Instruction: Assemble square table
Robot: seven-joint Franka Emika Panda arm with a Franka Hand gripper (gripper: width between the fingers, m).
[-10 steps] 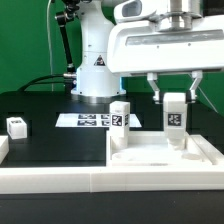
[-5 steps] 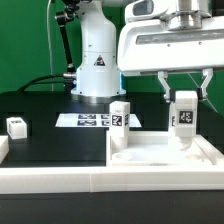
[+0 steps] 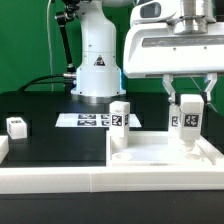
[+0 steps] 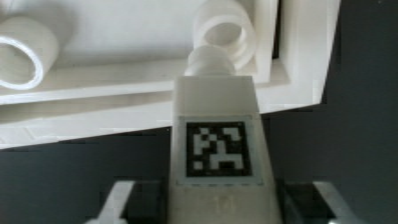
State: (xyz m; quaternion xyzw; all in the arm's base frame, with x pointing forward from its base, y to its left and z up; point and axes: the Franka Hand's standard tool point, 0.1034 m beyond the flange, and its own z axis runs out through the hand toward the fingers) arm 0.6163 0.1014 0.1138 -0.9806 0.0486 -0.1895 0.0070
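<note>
Clamping fingers half-closed on upright leg block.

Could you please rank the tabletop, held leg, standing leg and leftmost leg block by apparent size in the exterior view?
1. tabletop
2. held leg, looks slightly bigger than the standing leg, but it sits nearer, so unsure
3. leftmost leg block, smallest

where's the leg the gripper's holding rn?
Exterior view's right: the leg stands upright between the gripper's fingers, its lower end down at the square tabletop, to the right of the other upright leg.
</note>
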